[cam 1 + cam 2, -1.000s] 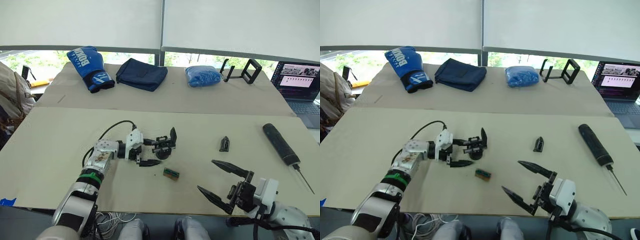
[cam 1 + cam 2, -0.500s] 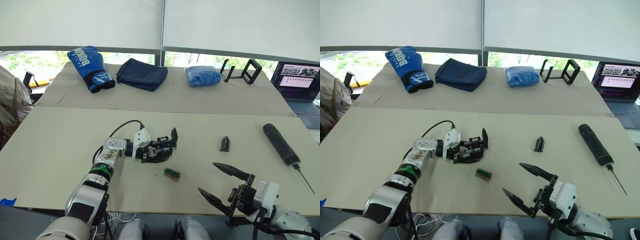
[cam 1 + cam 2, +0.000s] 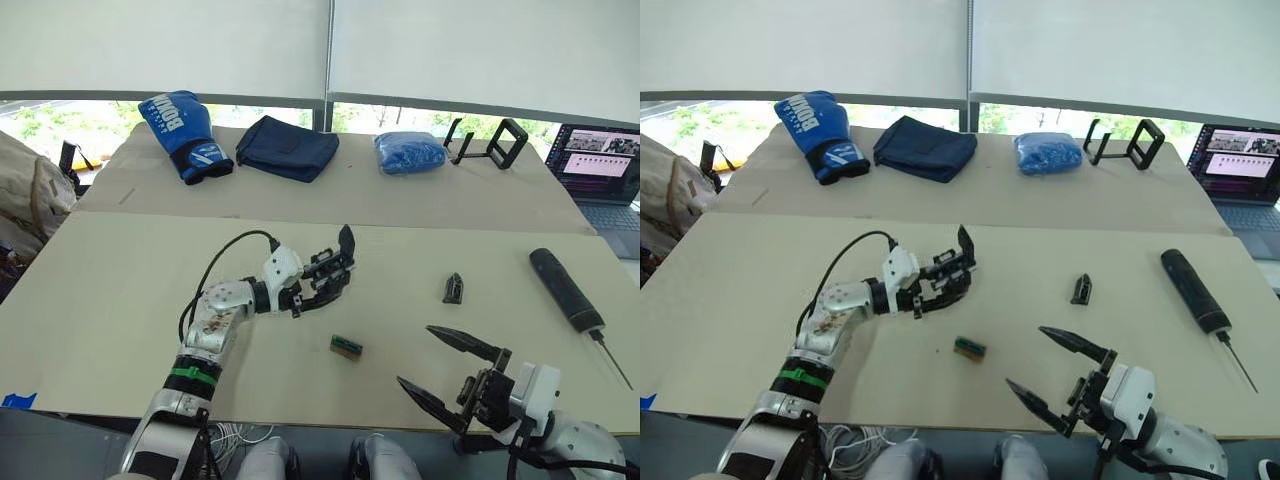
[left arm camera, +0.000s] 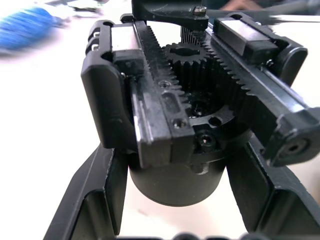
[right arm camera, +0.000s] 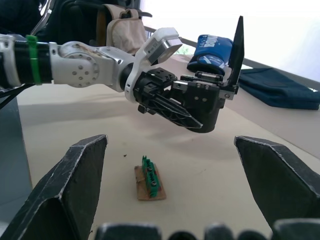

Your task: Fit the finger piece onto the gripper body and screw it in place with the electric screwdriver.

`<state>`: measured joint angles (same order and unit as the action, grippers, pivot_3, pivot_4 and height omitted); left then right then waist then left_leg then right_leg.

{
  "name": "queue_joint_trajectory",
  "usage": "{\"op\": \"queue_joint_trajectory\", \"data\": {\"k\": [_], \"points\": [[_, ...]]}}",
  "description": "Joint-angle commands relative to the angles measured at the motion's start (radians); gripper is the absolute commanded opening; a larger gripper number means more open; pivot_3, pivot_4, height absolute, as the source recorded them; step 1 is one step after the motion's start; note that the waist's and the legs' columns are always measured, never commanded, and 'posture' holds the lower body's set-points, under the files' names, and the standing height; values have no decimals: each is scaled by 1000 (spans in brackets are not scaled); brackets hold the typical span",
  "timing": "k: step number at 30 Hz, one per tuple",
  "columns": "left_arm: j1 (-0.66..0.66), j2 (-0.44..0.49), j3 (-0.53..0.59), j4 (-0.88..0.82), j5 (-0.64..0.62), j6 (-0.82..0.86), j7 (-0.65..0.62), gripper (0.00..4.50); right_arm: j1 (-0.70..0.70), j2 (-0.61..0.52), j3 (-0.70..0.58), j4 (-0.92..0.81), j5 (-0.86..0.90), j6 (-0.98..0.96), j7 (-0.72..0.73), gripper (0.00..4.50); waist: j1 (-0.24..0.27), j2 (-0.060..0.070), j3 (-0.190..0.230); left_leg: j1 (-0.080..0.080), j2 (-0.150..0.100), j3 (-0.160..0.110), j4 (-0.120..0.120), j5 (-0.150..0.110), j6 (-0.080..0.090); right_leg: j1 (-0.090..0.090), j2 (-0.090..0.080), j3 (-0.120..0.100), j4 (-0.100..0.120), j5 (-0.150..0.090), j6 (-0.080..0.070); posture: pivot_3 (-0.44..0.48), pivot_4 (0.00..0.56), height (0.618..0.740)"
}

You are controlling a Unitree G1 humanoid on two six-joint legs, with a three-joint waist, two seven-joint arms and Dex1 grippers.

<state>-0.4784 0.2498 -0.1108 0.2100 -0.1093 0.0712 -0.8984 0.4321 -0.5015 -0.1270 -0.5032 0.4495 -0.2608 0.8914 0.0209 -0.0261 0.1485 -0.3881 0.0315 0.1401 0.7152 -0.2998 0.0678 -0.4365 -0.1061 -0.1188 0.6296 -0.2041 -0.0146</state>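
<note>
We have the gripper body (image 3: 330,275) pinched in our left gripper (image 3: 312,290), its 2 black fingers pressed against the round base from either side, as the left wrist view shows with the rack and gear (image 4: 187,57) facing the camera. The body appears lifted clear of the table (image 3: 120,300), left of centre, with its 1 mounted finger pointing up and away from us.

The finger piece (image 3: 453,288) lies on the table to the right of the held body, well apart from it and at about the same depth. Our right gripper (image 3: 447,370) hovers near the front edge with its 2 fingers spread wide and nothing between them. The finger piece sits beyond it, farther from us and only slightly to one side, so we judge the right arm the nearer one and the only free one. The piece's long axis runs roughly near to far, so a straight reach forward should meet it end-on, and we may need to turn the wrist to close across its narrow sides.

The electric screwdriver (image 3: 566,289) lies farther right, bit toward us. A small green-and-brown block (image 3: 345,347) rests between the 2 grippers.
</note>
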Motion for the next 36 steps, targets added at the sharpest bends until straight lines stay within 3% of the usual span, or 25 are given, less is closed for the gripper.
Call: {"op": "queue_joint_trajectory", "data": {"k": [1,10,28,32,33,36], "points": [[35,-55,-2,-152,19,81,162,2318,-31,-7,-31,-3,23,-21,-3,4500,0,0,0,0,0,0,0,0,0,0,0,-1,0,0,0,0,150,740],[148,-106,-65,-227,60,87,292,2318,-44,-25,-49,-20,51,7,0,4500,2,0,0,0,0,0,0,0,0,0,0,-2,0,0,0,0,150,740],[202,-91,-130,-168,62,77,295,2318,-76,-48,-51,-43,86,51,-10,4500,5,0,0,2,0,1,-1,0,0,1,0,-2,0,0,0,0,150,740],[204,-83,-101,-172,16,89,270,4249,-77,-53,-58,-33,90,48,-1,4500,5,0,0,2,0,1,-1,0,0,1,0,-2,0,0,0,0,150,740],[203,-67,-97,-176,4,85,245,4477,-77,-52,-58,-34,90,49,-1,4500,5,1,0,2,0,1,-1,0,0,1,-1,-2,0,0,0,0,150,740],[186,-9,-79,-159,-13,58,183,4477,-74,-49,-55,-35,88,50,1,4500,3,1,0,3,0,1,-1,0,0,1,0,-2,0,0,0,0,150,740]]}}
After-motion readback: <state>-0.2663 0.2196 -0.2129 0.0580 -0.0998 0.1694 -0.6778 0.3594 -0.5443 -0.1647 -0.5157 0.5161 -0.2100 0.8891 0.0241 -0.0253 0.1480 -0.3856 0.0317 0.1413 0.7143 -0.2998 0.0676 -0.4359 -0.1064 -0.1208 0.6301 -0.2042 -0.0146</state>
